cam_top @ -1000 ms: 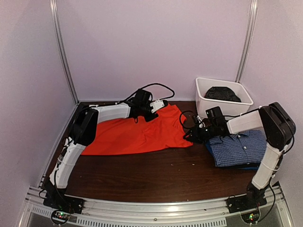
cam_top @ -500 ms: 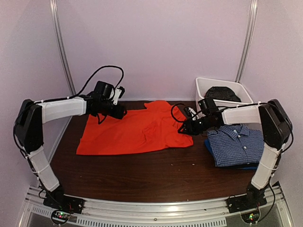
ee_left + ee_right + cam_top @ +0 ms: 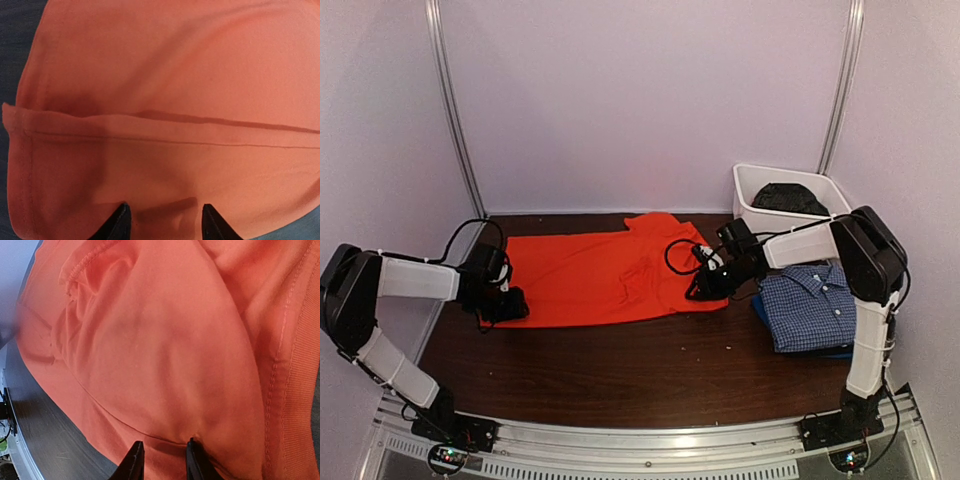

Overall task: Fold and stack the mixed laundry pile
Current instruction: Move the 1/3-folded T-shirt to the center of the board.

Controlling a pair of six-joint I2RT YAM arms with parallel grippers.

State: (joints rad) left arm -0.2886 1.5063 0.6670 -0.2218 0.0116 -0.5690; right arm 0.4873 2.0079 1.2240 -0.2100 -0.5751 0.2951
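Observation:
The bright orange T-shirt [image 3: 610,275] lies spread flat across the middle of the dark table. My left gripper [image 3: 510,305] is low at its near left corner. In the left wrist view the left gripper [image 3: 162,220] stands open, its tips resting on the orange T-shirt [image 3: 165,75] with a small pucker between them. My right gripper [image 3: 695,290] sits at the shirt's near right corner. The right wrist view shows the right gripper [image 3: 163,457] open, astride a fold line of the orange T-shirt [image 3: 165,340]. A folded blue-and-white checked shirt [image 3: 815,310] lies at the right on a blue piece [image 3: 840,352].
A white tub [image 3: 750,215] stands at the back right with a black garment [image 3: 790,198] inside. Bare dark table [image 3: 640,370] runs along the front. Metal posts and pale walls close in the back and sides.
My left arm has swung from the shirt's far edge to its near left corner. The right gripper has crept left along the shirt's right side. The shirt lies much as before.

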